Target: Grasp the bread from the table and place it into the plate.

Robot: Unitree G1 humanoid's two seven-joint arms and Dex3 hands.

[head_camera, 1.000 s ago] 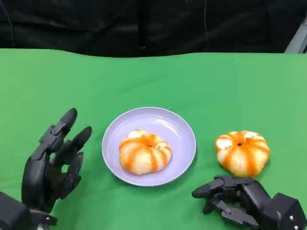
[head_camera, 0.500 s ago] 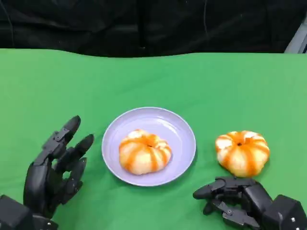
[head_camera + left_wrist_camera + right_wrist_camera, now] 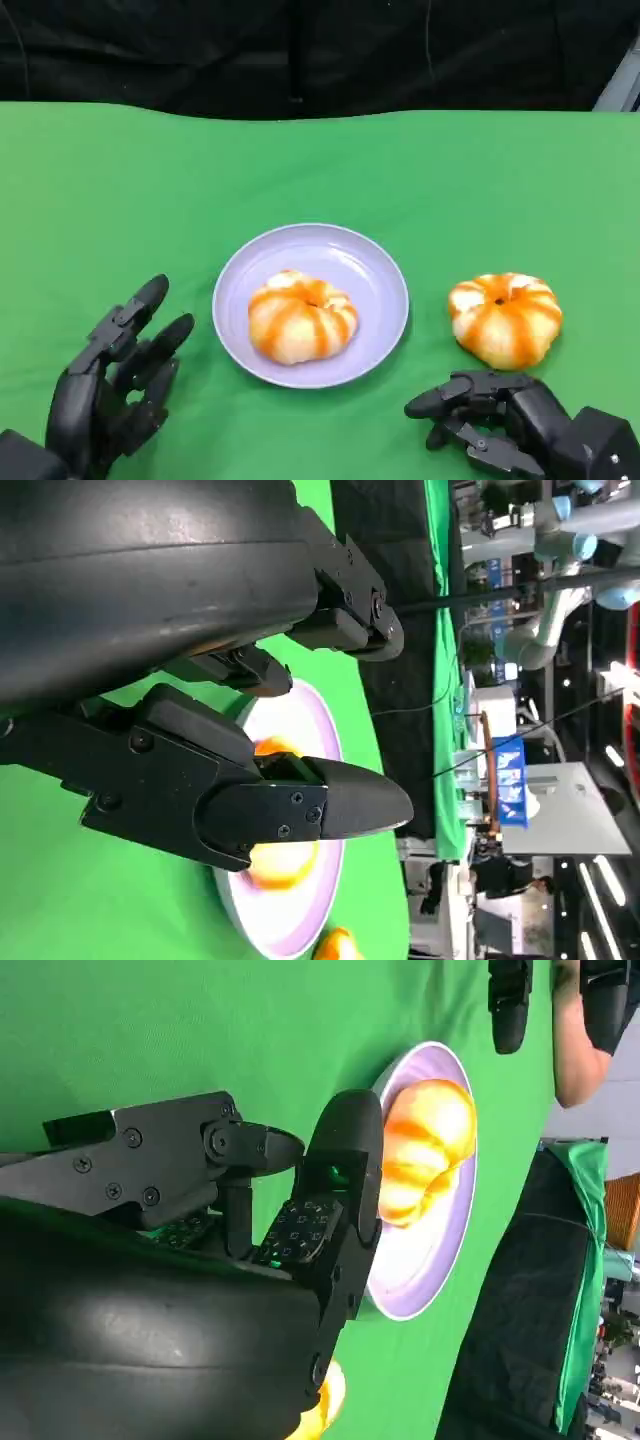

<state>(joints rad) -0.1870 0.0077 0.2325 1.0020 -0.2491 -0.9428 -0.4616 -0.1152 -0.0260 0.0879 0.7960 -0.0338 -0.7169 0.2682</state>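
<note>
A lilac plate point(image 3: 375, 275) sits mid-table with one orange-striped bread point(image 3: 301, 316) lying in it. A second striped bread point(image 3: 506, 318) rests on the green cloth to the plate's right. My right hand point(image 3: 500, 420) lies low at the front right, just in front of that bread, fingers closed and holding nothing. My left hand point(image 3: 115, 385) is at the front left of the plate, fingers spread and empty. The plate point(image 3: 320, 730) and its bread point(image 3: 283, 860) show past my left fingers point(image 3: 250, 810) in the left wrist view. The right wrist view shows the plate point(image 3: 455, 1250) and bread point(image 3: 425, 1150).
Green cloth point(image 3: 320, 170) covers the table, with a black backdrop point(image 3: 300, 50) behind its far edge. Open cloth lies behind the plate and to both sides. In the right wrist view, my left hand's fingers point(image 3: 510, 1000) show beyond the plate.
My left hand has drawn back and down toward the table's front left corner. My right hand has barely shifted. Both breads and the plate stay put.
</note>
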